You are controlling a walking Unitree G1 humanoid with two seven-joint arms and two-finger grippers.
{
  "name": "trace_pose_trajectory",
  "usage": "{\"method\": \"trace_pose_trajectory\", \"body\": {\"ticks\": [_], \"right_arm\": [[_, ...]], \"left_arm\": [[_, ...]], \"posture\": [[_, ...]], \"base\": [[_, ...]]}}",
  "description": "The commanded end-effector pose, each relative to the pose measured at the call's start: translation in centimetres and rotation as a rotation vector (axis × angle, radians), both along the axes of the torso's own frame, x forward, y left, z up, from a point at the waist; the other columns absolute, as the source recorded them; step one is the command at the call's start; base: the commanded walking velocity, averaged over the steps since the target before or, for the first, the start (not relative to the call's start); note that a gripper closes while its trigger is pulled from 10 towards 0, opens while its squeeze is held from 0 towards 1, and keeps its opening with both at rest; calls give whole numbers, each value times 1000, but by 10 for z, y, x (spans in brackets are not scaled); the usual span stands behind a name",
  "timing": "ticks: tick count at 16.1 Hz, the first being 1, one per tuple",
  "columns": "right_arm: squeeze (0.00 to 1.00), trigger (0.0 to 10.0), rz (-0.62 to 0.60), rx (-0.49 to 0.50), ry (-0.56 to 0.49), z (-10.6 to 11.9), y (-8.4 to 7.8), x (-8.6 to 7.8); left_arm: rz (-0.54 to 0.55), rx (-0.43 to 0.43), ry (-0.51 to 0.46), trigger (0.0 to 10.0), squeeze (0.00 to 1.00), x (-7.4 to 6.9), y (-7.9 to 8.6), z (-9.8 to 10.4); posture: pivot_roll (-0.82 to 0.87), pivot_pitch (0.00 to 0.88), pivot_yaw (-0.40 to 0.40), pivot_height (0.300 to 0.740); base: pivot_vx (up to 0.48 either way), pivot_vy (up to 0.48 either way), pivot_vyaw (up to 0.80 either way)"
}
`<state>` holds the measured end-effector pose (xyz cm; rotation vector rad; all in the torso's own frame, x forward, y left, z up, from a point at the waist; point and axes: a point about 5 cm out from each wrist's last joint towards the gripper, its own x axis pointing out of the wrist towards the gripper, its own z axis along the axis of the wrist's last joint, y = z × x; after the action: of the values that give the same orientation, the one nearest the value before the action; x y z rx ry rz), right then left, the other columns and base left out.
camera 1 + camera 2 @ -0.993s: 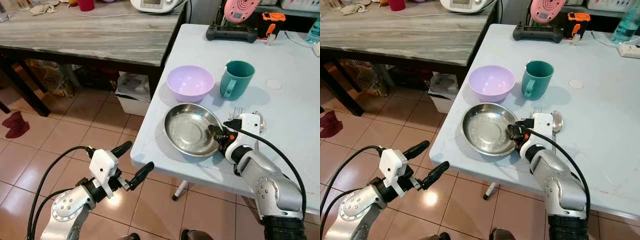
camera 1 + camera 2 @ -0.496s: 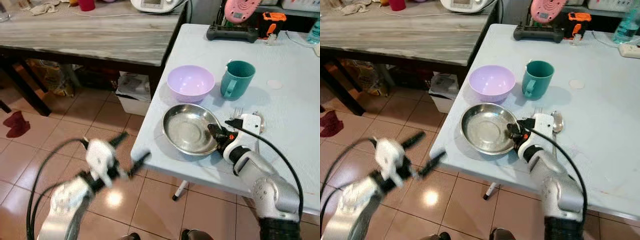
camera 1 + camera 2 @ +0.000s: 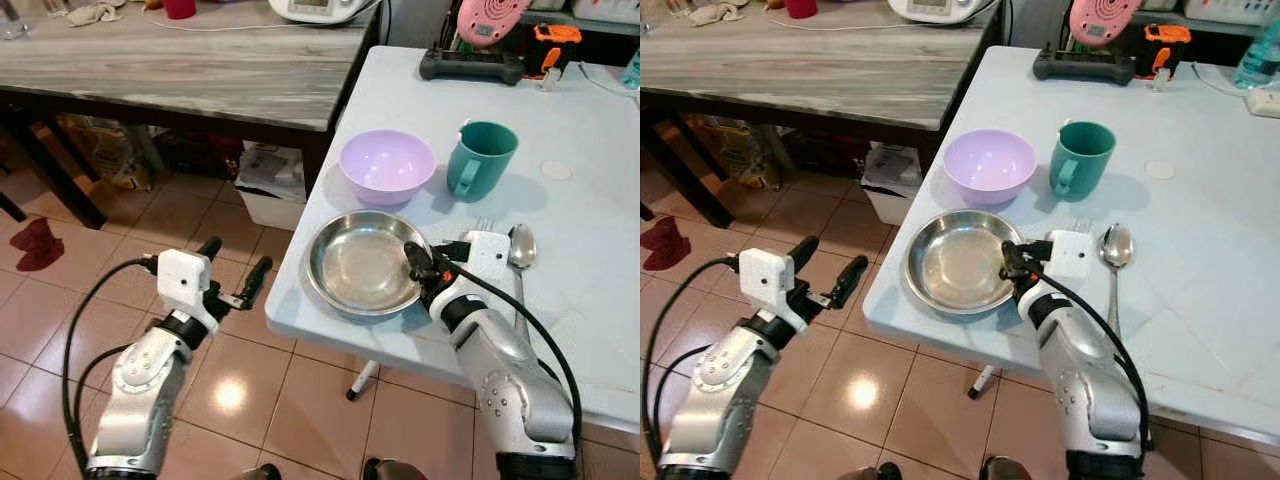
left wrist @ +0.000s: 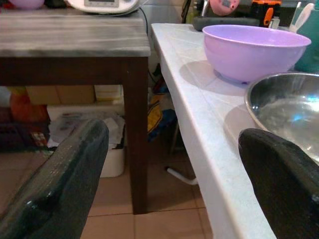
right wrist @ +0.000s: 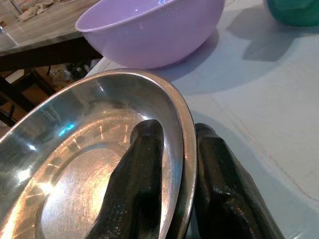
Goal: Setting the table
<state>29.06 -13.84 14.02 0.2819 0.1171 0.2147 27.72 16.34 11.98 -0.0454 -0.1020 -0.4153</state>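
- The floor [image 3: 60,320] was glossy tan tile — a light glared off it.
- A dark-legged wooden table [image 3: 190,70] stood beside the pale blue table [image 3: 600,250].
- A white bin [image 3: 268,185] sat underneath.

1. We are seeing the plate [image 3: 952,264] held just above the table [image 3: 1200,200] at its near left corner.
2. The bowl [image 3: 989,165] is standing just behind the plate, with the mug [image 3: 1081,158] to the bowl's right.
3. The spoon [image 3: 1115,262] is lying to the right of the plate, well apart from it.
4. Our right gripper [image 3: 1008,261] is pinching the plate's right rim, one finger inside and one outside.
5. Our left gripper [image 3: 232,266] is hanging over the floor [image 3: 60,310], left of the table's edge, fingers spread.
6. The counter [image 3: 200,70] is standing behind and to the left, touching the table's side.
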Motion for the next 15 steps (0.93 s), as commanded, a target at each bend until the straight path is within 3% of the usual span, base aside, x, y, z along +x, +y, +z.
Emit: {"method": "trace_pose_trajectory", "body": {"ticks": [1, 8, 15], "right_arm": [[0, 10000, 11, -13, -41, 6, 3, -2], [0, 10000, 6, -30, -69, 6, 4, -2], [0, 10000, -2, -31, -89, 7, 3, -4]], "left_arm": [[24, -5, 1, 10000, 0, 2, 4, -1], [14, -10, -9, 10000, 0, 8, -1, -1], [9, -28, -8, 10000, 0, 9, -9, -2]], "posture": [[-132, 127, 52, 740], [-142, 116, 60, 740], [-144, 123, 58, 740]], "base": [[0, 420, -706], [0, 467, -662], [0, 480, 0]]}}
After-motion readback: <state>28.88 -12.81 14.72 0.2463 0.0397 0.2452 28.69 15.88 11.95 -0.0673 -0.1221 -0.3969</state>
